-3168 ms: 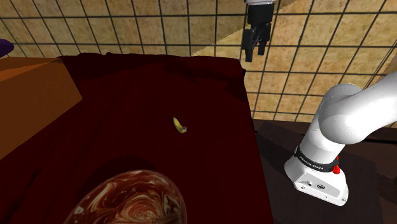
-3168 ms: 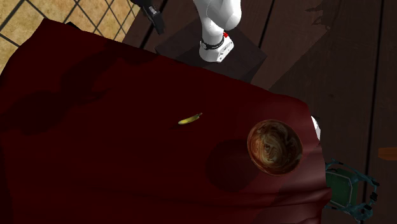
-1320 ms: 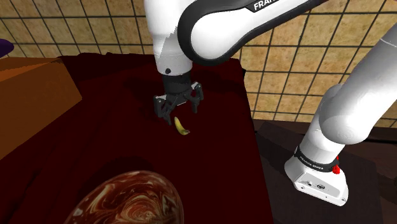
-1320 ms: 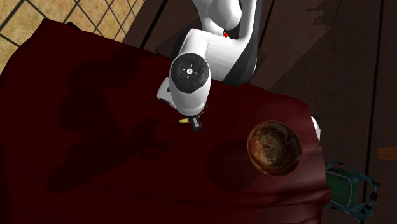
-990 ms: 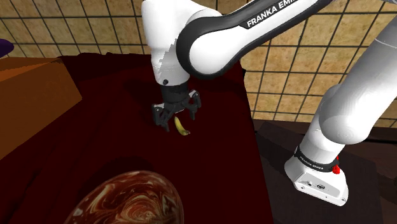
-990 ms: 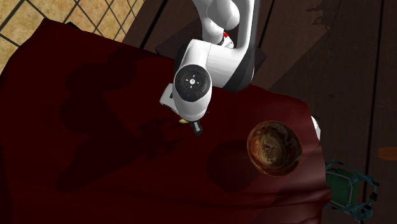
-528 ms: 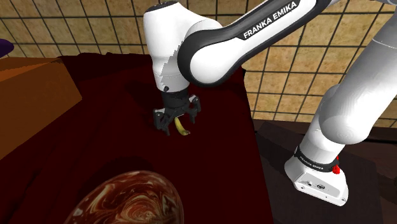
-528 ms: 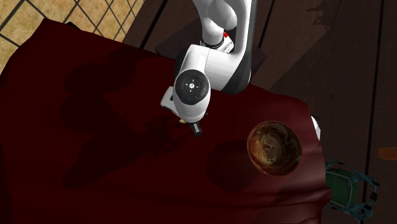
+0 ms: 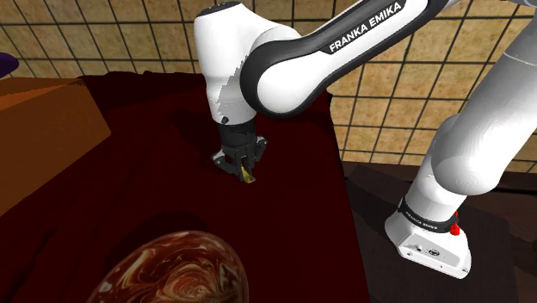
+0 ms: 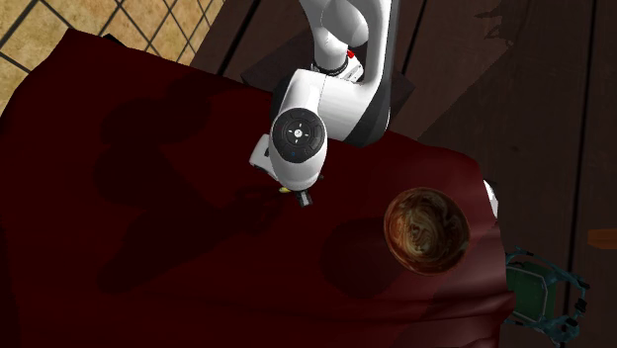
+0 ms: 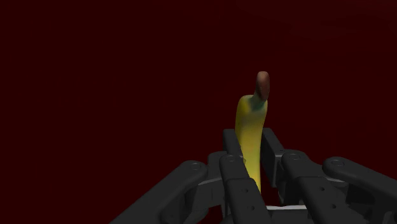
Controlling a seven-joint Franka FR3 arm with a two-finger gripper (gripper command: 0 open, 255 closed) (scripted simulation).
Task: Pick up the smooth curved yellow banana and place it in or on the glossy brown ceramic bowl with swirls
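The small yellow banana (image 11: pixel 251 133) with a brown tip lies on the dark red tablecloth (image 9: pixel 155 198), clasped between my black fingers. My gripper (image 11: pixel 250 156) is shut on it. From the shoulder camera the gripper (image 9: pixel 242 166) points straight down at the cloth, and the banana's end (image 9: pixel 249 177) sticks out beneath it. From the second exterior camera the arm's wrist covers most of the gripper (image 10: pixel 300 196), with a sliver of banana (image 10: pixel 284 188) at its edge. The brown swirled bowl (image 9: pixel 176 271) sits near the shoulder view's bottom edge, and to the right of the gripper as bowl (image 10: pixel 426 229) in the second exterior view.
An orange-brown block (image 9: pixel 43 142) rises at the shoulder view's left. The table's edge (image 9: pixel 340 172) drops to a dark wooden floor beside my stand (image 9: pixel 430 237). A dark green framed object (image 10: pixel 539 292) stands past the table corner near the bowl.
My fingers have closed from wide apart onto the banana. The arm had come down over it a second ago and has since stayed in place.
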